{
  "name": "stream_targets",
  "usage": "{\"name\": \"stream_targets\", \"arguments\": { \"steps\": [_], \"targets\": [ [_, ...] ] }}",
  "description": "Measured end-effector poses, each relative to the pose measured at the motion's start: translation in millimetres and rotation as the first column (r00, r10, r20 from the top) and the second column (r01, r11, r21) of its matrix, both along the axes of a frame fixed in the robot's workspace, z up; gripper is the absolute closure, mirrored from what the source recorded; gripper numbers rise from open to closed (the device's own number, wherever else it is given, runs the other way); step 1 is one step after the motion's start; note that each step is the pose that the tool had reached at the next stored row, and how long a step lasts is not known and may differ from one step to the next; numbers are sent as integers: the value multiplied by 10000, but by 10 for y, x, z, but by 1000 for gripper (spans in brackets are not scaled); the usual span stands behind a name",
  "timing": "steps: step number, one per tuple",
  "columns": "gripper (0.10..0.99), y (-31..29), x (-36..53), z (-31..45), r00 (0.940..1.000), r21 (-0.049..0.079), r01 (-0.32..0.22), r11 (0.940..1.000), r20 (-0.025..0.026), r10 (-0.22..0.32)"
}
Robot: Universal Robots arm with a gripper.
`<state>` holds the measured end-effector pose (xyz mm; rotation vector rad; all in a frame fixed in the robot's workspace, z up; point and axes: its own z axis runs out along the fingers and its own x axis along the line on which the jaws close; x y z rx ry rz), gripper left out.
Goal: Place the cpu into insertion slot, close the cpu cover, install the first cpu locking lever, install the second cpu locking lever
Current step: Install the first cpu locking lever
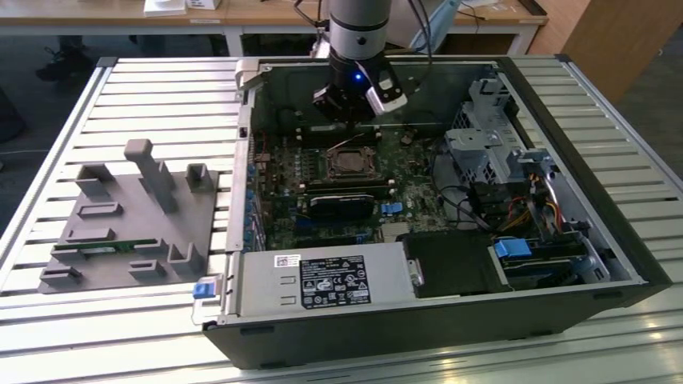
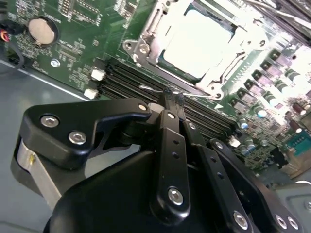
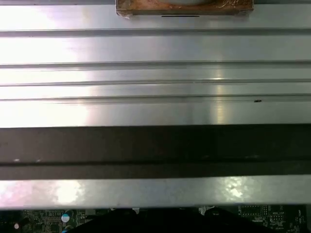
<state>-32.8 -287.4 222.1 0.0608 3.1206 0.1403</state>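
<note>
In the exterior view my gripper (image 1: 357, 120) hangs inside the open computer case, just behind the insertion slot (image 1: 348, 165) on the green motherboard. The second wrist view shows the cpu (image 2: 199, 41), a pale silvery square, lying in the insertion slot (image 2: 133, 48). The cpu cover (image 2: 154, 29), a silvery frame, lies down around it. My gripper (image 2: 170, 97) is shut, its black fingertips (image 2: 167, 104) pressed together. A thin wire locking lever (image 2: 199, 94) runs across right at the tips. The tips do not clamp it; I cannot tell whether they touch it.
A grey fixture tray (image 1: 128, 216) lies on the ribbed table at the exterior view's left. The case holds a labelled power supply (image 1: 320, 280), a black block (image 1: 341, 200) and a drive cage (image 1: 491, 152). Memory slots (image 2: 121, 77) and a coin battery (image 2: 43, 29) lie near the slot.
</note>
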Motion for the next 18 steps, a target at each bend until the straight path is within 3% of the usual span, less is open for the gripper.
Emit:
{"name": "stream_targets", "arguments": {
  "steps": [6, 18],
  "targets": [
    [980, 11, 93, -33, 10000, 0, 0, 10000, -10, 0],
    [980, 18, 148, -167, 10000, -70, 1, 10000, -69, -1]
  ]
}}
